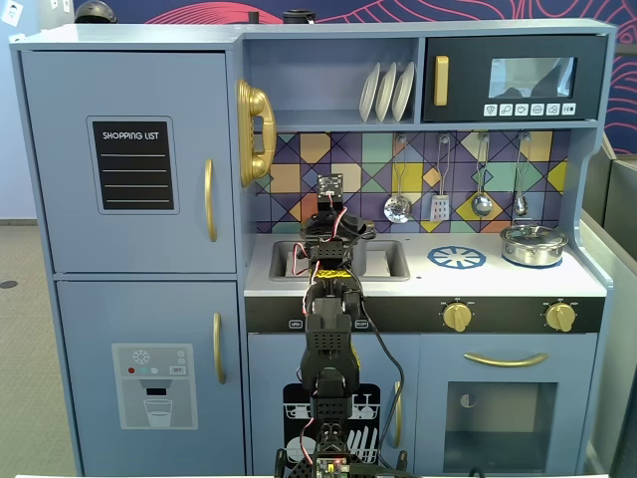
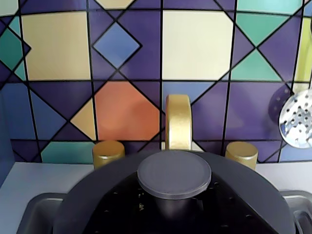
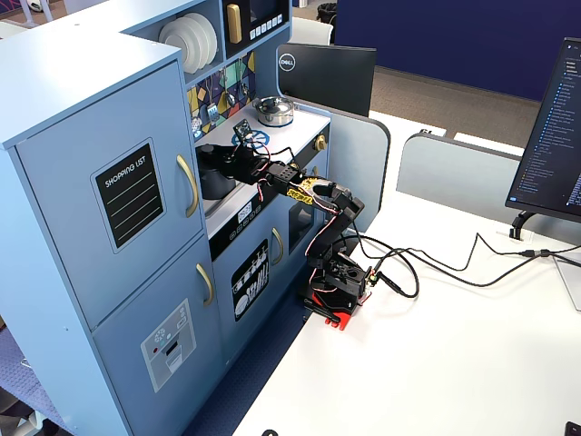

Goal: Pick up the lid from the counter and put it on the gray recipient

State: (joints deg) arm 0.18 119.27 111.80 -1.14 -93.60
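Matte dark gray fills the bottom of my wrist view: the lid [image 2: 174,174], knob toward the camera, sits level just in front of the gold faucet [image 2: 178,122]. The gripper [image 1: 328,227] reaches over the sink [image 1: 383,261], but I cannot tell whether it is clamped on the lid or has let go. The gray recipient [image 3: 216,174] stands in the sink, so I judge the lid is on it or just above
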